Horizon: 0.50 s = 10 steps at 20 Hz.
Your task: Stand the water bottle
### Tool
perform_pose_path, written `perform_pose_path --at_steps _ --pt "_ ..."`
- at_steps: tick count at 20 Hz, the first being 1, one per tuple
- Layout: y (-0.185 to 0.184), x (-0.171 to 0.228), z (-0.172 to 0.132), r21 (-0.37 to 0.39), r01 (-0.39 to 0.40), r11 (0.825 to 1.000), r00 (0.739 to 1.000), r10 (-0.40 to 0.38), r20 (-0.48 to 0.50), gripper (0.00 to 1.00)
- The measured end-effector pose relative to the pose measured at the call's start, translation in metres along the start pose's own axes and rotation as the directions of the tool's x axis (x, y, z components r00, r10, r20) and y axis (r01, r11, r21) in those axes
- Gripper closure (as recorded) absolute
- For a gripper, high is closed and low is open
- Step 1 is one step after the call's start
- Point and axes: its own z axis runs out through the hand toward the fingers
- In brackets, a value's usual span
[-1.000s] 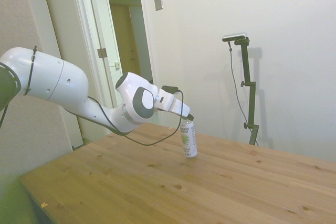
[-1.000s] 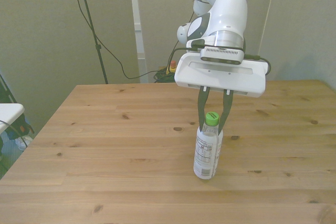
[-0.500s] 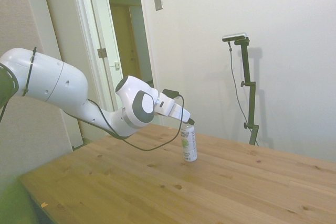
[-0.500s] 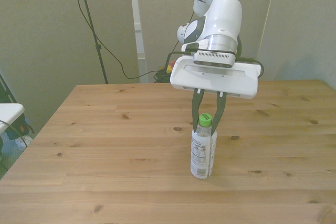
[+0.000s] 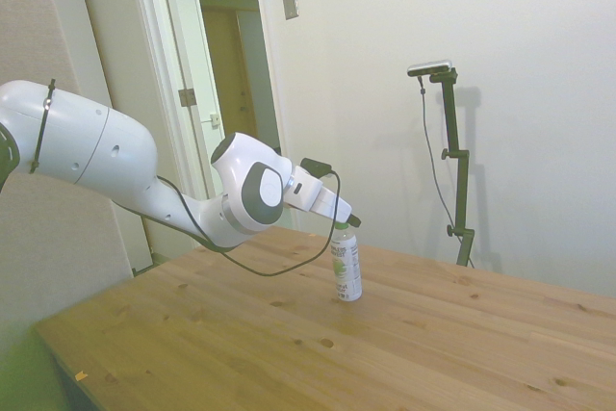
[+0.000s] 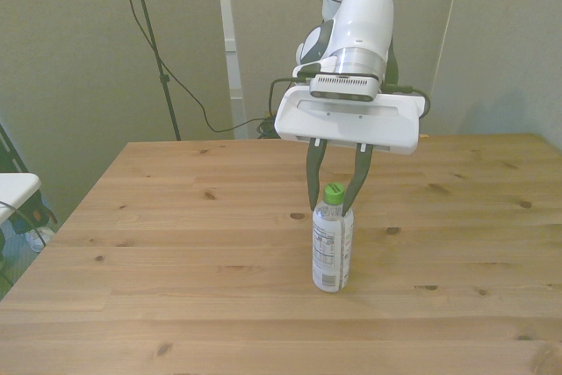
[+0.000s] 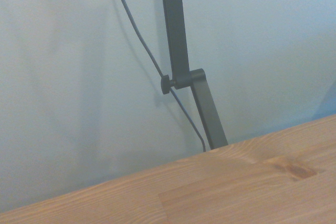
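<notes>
Side view: small slim clear plastic water bottle with green cap and white label (image 5: pixel 346 264) upright on the wooden plank table (image 5: pixel 289 353), well in from the edges, with the white arm's two-finger gripper (image 5: pixel 348 222) at the cap. Front view: gripper (image 6: pixel 334 192) spread, dark fingers (image 6: pixel 312 182) flanking the neck and cap of the bottle (image 6: pixel 332 243), apparently not pinching; judged light, smooth, slightly yielding and easily tipped, best taken at the stiffer neck. Wrist view: far table edge (image 7: pixel 236 177), dark camera stand with its cable and pale wall; bottle not seen.
</notes>
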Motion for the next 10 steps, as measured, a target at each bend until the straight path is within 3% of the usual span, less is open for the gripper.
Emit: perform_pose_path --at_steps 5,10 --pt "-0.013 0.016 -0.027 0.013 -0.009 1.000 1.000 0.009 0.004 0.00" --pt "-0.021 0.053 -0.080 -0.048 -0.004 0.999 0.996 0.008 0.087 0.00"
